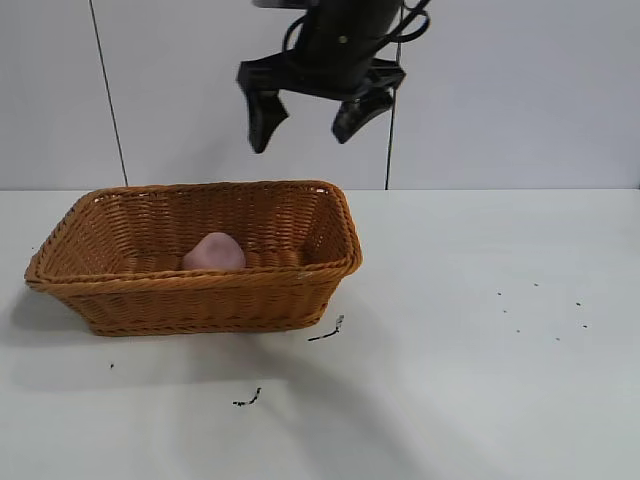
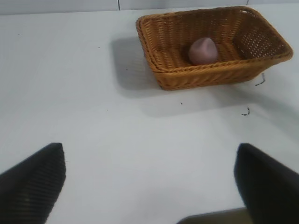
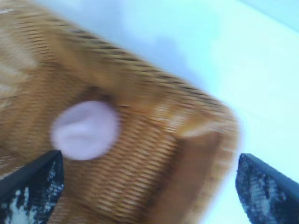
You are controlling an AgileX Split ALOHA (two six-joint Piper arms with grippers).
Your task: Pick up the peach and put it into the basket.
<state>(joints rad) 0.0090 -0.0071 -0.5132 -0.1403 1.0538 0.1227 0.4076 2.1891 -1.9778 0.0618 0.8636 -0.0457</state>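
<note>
The dusty-pink, rounded peach lay alone inside the orange-brown wicker basket, my right pincer spread wide and empty at its one o'clock.

My right gripper, at the top centre of the exterior view, is matte black with two blunt, angular jaws under a boxy black wrist trailed by looped black cables, while my left gripper shows dark jaws with finely ribbed faces.
</note>
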